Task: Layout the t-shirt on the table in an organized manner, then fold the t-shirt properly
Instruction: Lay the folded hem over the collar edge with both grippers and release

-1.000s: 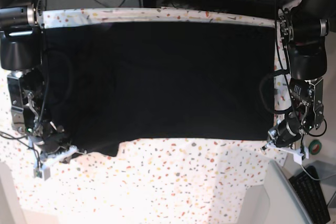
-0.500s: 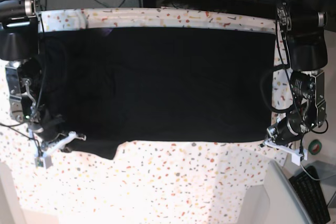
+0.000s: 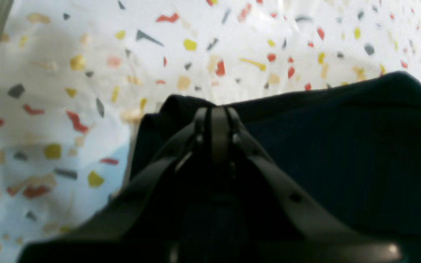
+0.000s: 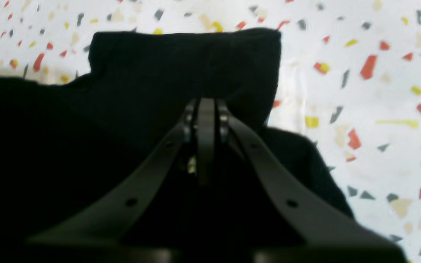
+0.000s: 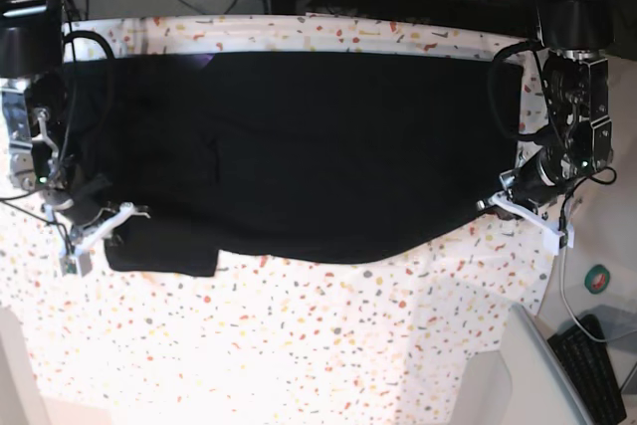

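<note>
Base view: you see the whole shirt [image 5: 309,146] spread wide across the table [image 5: 328,345], an arm at each end.
Wrist views: you get only the pinched corners, cloth bunched at the fingertips and speckled table beyond them.
Left gripper [image 3: 216,120]: jaws pressed together on a shirt corner; the fabric runs off to its right.
Right gripper [image 4: 205,113]: jaws clamped on a sleeve flap that stands just ahead of the tips.

Black t-shirt [image 5: 299,146] spread flat (one sleeve protruding) across speckled table [image 5: 299,345].
</note>
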Controlling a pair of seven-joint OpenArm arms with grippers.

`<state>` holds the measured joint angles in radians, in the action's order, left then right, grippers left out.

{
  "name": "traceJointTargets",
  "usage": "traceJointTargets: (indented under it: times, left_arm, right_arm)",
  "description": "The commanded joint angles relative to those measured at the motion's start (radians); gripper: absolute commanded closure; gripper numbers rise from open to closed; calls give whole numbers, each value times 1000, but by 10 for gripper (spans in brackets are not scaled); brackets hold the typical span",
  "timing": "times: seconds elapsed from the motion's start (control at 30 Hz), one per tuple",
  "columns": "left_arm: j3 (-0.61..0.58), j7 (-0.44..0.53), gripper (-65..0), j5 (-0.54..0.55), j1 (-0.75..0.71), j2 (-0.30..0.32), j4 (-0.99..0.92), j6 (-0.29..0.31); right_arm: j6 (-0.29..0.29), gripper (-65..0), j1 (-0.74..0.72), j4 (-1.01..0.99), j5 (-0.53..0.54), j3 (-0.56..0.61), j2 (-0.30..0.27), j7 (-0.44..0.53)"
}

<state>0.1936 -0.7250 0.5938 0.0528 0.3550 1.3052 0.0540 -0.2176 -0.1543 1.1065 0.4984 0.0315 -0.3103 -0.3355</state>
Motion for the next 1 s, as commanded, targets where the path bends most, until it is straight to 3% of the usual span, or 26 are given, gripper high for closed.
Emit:
traceJointTargets:
  times: [0.0, 0.17, 0.3, 0.5, 0.67, 0.97]
  left_arm:
    - [7, 6, 0, 4, 2, 25, 37, 4]
    - [120, -124, 0, 4, -15, 14, 116, 8]
    - [182, -215, 0, 4, -15, 16, 179, 65]
    - [177, -224, 0, -2, -17, 16, 178, 65]
    - [177, -222, 0, 1, -37, 14, 181, 65]
    - [177, -219, 0, -4, -115, 23, 187, 68]
  right_arm:
    - [-3, 0, -17, 44, 12, -6, -30, 31]
    - [-3, 0, -34, 68, 12, -6, -42, 29]
    - [-3, 0, -60, 79, 12, -3, -68, -14]
    - [-3, 0, -152, 80, -31, 135, -120, -57]
    - [-3, 0, -166, 71, -149, 184, -111, -57]
    - [-4, 0, 12, 159, -151, 178, -111, -63]
